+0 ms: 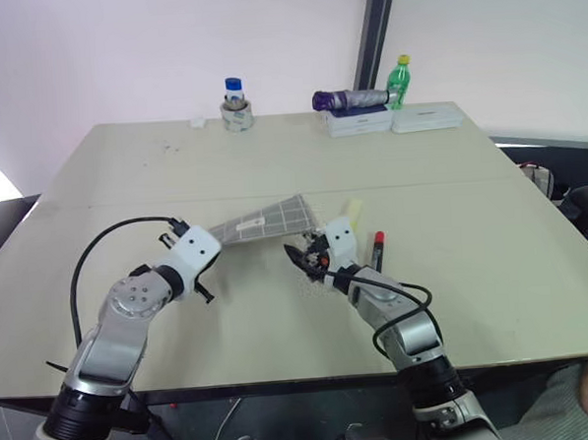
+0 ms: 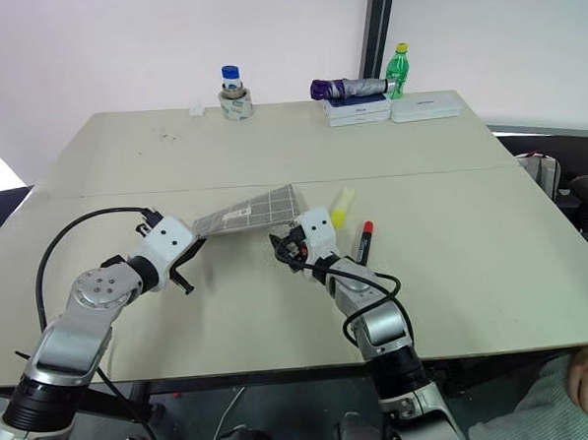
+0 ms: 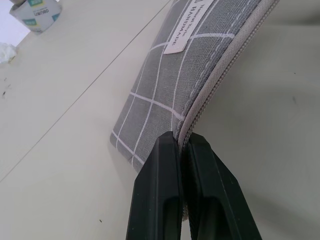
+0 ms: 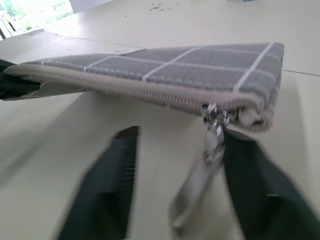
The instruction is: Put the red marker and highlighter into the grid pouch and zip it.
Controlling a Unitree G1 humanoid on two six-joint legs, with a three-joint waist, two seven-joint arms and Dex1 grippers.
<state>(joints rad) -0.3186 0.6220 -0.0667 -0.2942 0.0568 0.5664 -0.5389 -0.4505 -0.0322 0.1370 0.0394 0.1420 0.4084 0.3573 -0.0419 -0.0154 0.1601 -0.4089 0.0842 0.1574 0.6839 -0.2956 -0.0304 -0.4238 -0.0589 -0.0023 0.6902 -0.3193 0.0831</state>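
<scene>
Pale beige table [image 1: 230, 312], red marker [image 1: 378, 247] and yellow highlighter [image 2: 342, 208] lay mid-table, tape roll [image 1: 236, 116], white boxes [image 1: 425, 118] stood at far edge.

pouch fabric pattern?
Grey with thin white grid lines on the grid pouch; clearest in the left wrist view.

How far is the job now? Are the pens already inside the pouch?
Not yet. The red marker and the highlighter lie on the table, outside. In hand: the left gripper pinches one end of the grid pouch, lifting it, zipper closed. The right gripper is open around the zipper pull. Left: open it, load both pens, zip.
</scene>
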